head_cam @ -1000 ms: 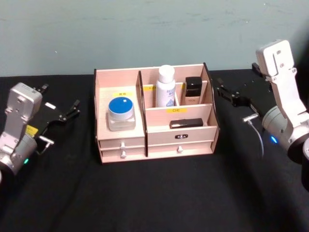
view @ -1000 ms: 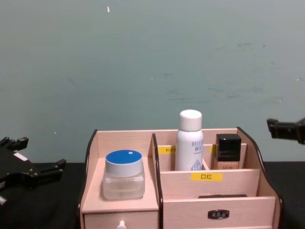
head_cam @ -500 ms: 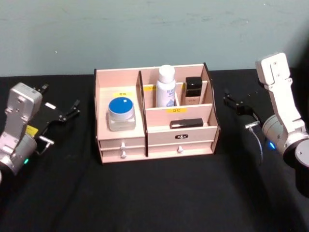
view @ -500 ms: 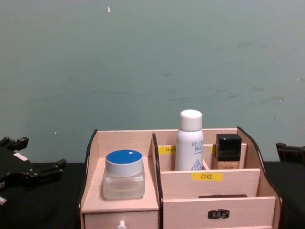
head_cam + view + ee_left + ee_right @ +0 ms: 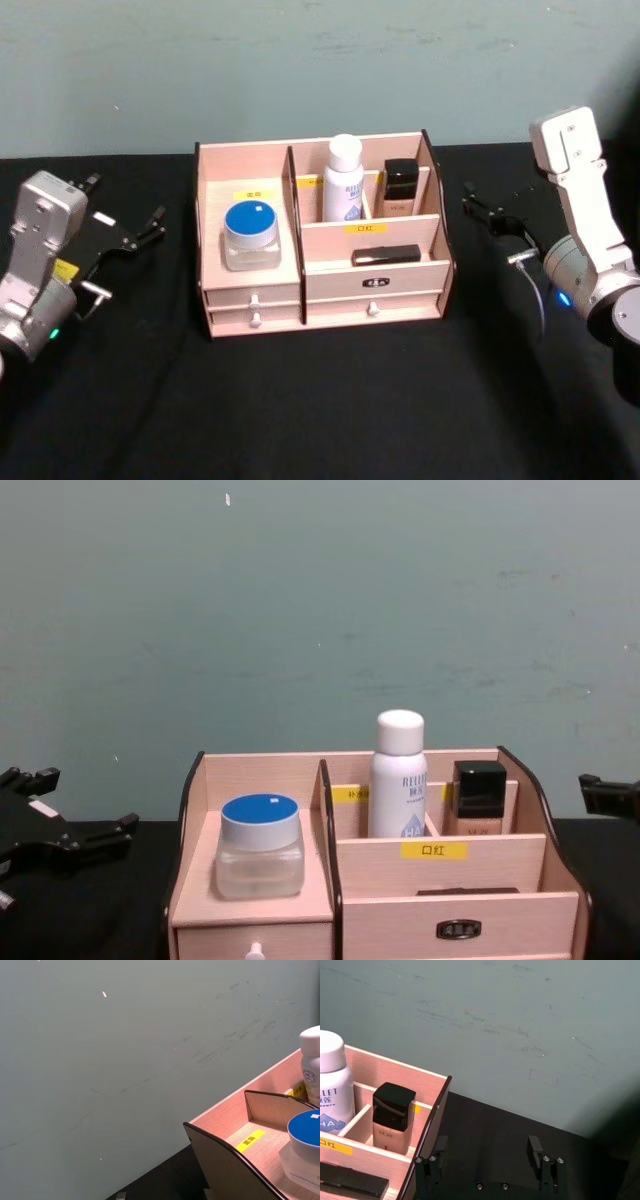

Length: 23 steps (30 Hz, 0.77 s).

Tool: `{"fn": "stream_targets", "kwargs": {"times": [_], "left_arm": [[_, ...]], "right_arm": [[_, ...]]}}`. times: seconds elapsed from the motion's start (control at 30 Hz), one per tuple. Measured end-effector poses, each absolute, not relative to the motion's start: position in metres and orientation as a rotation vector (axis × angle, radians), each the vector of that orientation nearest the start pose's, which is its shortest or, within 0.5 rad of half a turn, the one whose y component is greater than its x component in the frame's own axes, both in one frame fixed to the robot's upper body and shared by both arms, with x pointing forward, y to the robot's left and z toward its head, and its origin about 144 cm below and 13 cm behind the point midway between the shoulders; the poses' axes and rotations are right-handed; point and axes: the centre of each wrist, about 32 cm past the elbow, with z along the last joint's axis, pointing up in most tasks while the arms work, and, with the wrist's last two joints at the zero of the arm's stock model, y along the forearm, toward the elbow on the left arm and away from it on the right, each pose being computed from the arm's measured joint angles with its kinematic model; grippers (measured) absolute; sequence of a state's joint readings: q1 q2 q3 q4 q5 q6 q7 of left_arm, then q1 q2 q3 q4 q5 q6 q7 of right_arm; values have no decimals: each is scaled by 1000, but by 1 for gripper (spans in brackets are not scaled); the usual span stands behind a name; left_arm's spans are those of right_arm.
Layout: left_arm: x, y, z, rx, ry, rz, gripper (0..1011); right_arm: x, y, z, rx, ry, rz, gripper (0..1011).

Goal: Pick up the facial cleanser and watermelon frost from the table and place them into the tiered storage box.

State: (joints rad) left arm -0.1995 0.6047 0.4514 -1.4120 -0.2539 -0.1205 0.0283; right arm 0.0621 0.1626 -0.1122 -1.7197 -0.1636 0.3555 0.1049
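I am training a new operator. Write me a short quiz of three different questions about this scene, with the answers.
1. True or false: the blue-lidded jar sits in the tiered storage box's left compartment.
2. What stands beside the white bottle in the back row? A) black-capped bottle B) red cup
3. Fill in: the right gripper is ____, beside the box.

Key: 1 true; 2 A; 3 open

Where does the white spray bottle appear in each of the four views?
Head view: white spray bottle in the box's back row, middle.
Chest view: centre, behind the yellow label.
Left wrist view: right edge, cut off.
Right wrist view: left edge.
Shared landmark: the tiered storage box.
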Motion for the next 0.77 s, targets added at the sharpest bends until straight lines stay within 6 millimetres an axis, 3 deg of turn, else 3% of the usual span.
{"fn": "stream_targets", "kwargs": {"times": [0.77], "left_arm": [[489,310,1140,304,-285,1248,1001]], "right_arm": [[470,-233,1205,-370,-129,-1402,1002]]}}
